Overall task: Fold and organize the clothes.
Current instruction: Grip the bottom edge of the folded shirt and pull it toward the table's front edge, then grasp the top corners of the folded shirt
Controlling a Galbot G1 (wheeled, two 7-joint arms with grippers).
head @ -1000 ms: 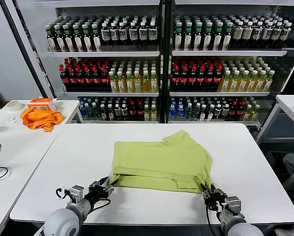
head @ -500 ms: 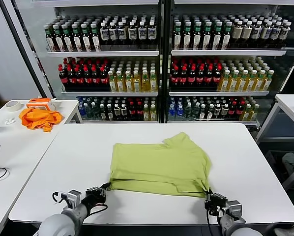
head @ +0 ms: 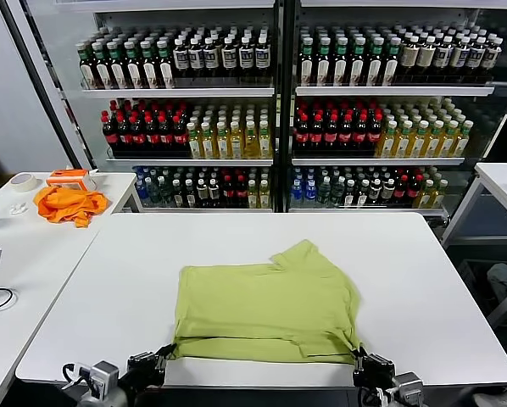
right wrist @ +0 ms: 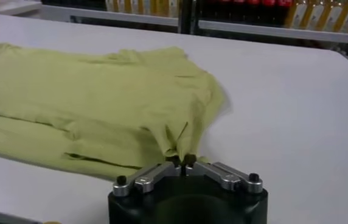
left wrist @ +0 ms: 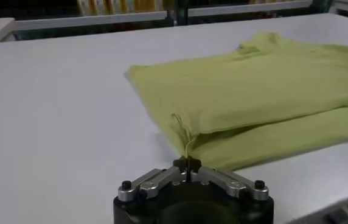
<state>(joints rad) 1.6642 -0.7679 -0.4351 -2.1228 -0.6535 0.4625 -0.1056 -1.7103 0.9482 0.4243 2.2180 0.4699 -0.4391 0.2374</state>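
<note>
Head looks down; wrists skim the shared T-shirt (head: 266,301)

Bright even light; wrist views soft, blurred.

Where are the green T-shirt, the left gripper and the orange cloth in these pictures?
green T-shirt (head: 266,297), head view, middle of its folded top layer.
left gripper (left wrist: 186,163), left wrist view, fingertips shut on the shirt's near corner.
orange cloth (head: 67,204), head view, middle of the crumpled heap.

No text can be read: the labels on the rows of glass and plastic drink bottles (head: 236,127) across the upper frame are too small.
</note>
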